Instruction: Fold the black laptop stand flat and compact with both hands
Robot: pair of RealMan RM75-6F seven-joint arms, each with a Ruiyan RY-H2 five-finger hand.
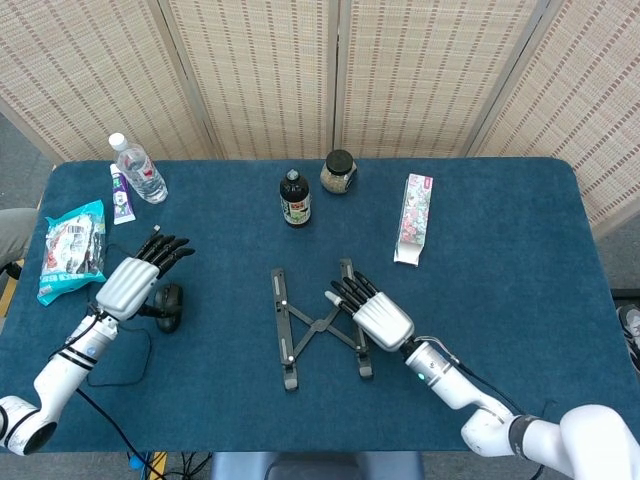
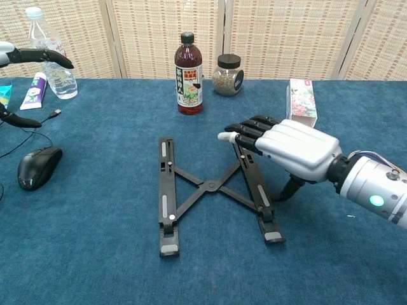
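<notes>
**Stand open on the bench, my right robot hand over its right rail**

At the far left lie a snack packet point(image 1: 71, 250), a tube point(image 1: 119, 193) and a water bottle point(image 1: 137, 170). My left robot hand point(image 1: 132, 281) hovers above the black mouse point(image 1: 167, 305) with its fingers stretched forward and apart — it holds nothing.

Toward the middle of the blue bench point(image 1: 500, 260) the black laptop stand point(image 2: 210, 187) lies spread in an X, its two rails well apart and joined by crossed links. Behind it stand a dark drink bottle point(image 2: 186, 75) and a lidded jar point(image 2: 227, 74).

My right robot hand point(image 2: 286, 147) sits palm down over the stand's right rail, fingers extended toward the rail's far end, thumb reaching down beside the rail — I cannot tell whether it actually grips anything. A flowered box point(image 2: 301, 100) lies just beyond it.
</notes>
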